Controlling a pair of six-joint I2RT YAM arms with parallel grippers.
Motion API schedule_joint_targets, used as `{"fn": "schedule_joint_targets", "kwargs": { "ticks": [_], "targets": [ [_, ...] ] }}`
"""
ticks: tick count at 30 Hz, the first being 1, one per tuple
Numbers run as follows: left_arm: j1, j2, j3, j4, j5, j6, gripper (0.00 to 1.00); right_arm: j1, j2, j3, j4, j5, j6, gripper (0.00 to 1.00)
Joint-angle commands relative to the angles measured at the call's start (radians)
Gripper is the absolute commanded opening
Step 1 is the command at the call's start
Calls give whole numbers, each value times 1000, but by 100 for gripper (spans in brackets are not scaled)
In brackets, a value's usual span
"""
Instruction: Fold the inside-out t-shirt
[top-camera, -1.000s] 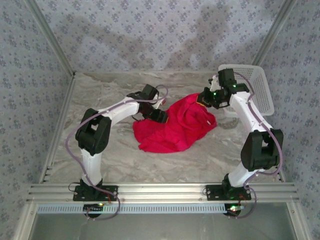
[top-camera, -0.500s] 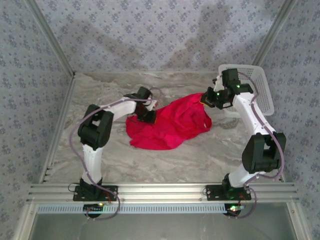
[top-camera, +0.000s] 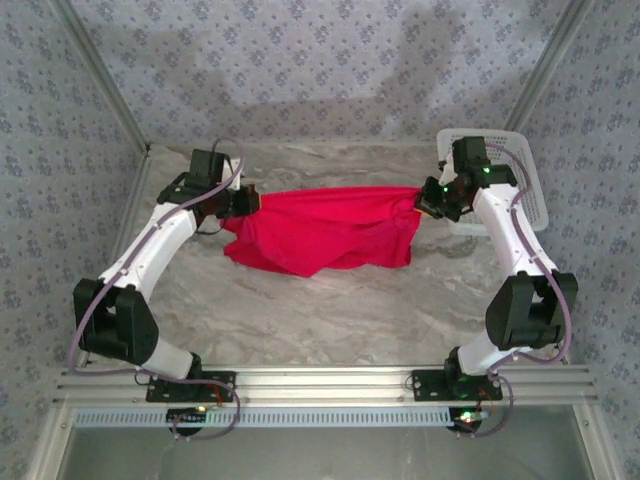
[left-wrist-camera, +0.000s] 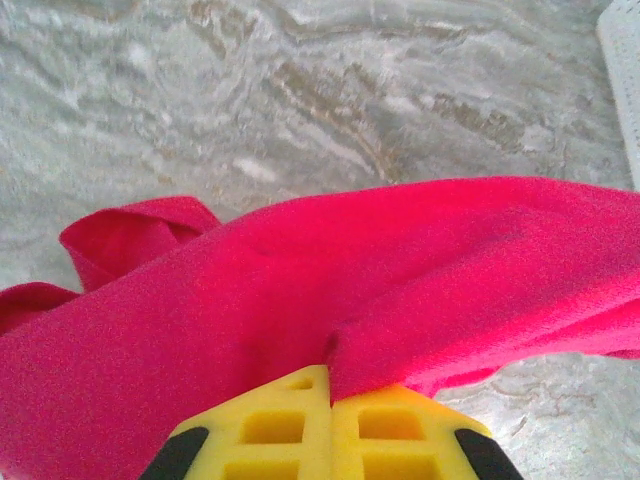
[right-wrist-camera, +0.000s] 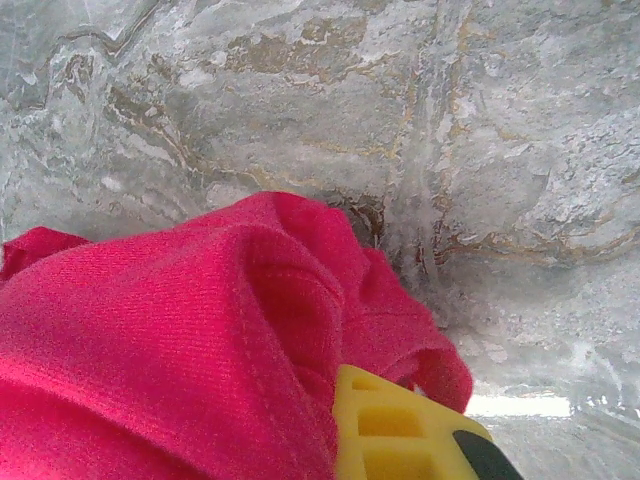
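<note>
The left tool (top-camera: 243, 200) is pressed together on the red t-shirt (top-camera: 320, 230). In the left wrist view its two yellow fingers (left-wrist-camera: 290, 425) meet with a fold of cloth pinched in the seam between them. The right tool (top-camera: 425, 198) is likewise clamped on the t-shirt. In its wrist view a bunched, seamed edge of cloth is crowded against the one yellow finger (right-wrist-camera: 385, 420) that shows.

The t-shirt hangs stretched between the two tools. Its long axis runs straight from one tool to the other, crosswise over the worktop (top-camera: 330, 310) and roughly parallel to the rail that carries the arm bases. One end points into the left tool and the other into the right. The edge that joins the tools is pulled nearly straight. Below that line, toward the arm bases, the rest of the cloth sags in loose folds, with the deepest drop a little nearer the left tool than the right. Whether those lower folds rest on the worktop or hang just above it cannot be told.

Ahead of the left tool's fingers, the cloth runs away as a broad band with marbled worktop beyond it. A rolled lobe lies off to the left of that band. A white basket (top-camera: 520, 170) stands just beyond the right tool, on the side away from the t-shirt.
</note>
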Motion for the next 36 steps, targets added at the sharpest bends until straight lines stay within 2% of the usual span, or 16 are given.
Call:
{"fn": "schedule_joint_targets", "kwargs": {
  "ticks": [1, 3, 8, 11, 14, 15, 17, 19, 21, 23, 26, 28, 32, 36],
  "targets": [
    [0, -18, -83, -46, -10, -47, 0, 34, 14, -16, -17, -10, -26, 0],
    [-8, -71, -136, -65, -65, -61, 0, 64, 11, -62, -24, -50, -52, 0],
    [0, -224, -209, -172, -297, -62, 0, 95, -20, -149, -19, -72, -61, 0],
    [9, -202, -166, -162, -303, -41, 0, 88, 21, -135, 13, -79, -27, 0],
    [-1, -83, -84, -131, -274, -16, 0, 84, 128, -74, 41, -85, -43, 0],
    [-7, -42, -54, -130, -279, -12, 7, 81, 164, -51, 49, -87, -42, 0],
    [-34, 47, 13, -131, -301, -4, 31, 83, 249, 0, 57, -102, -42, 1],
    [-93, 78, 53, -76, -347, 22, 43, 84, 310, 38, 51, -113, -44, 0],
    [-179, 76, 66, -12, -385, 82, 49, 86, 339, 53, 49, -123, -48, 0],
    [-268, 67, 29, 119, -347, 163, 54, 86, 343, 52, 49, -124, -53, 0],
    [-354, 80, -63, 341, -150, 245, 61, 84, 340, 51, 42, -122, -62, 1],
    [-399, 118, -98, 447, -80, 260, 64, 83, 336, 49, 42, -124, -65, 1],
    [-463, 253, -26, 436, -72, 309, 64, 83, 324, 31, 54, -133, -65, 2],
    [-488, 351, 52, 419, -84, 338, 65, 85, 314, 24, 52, -139, -69, 1]
  ]
}}
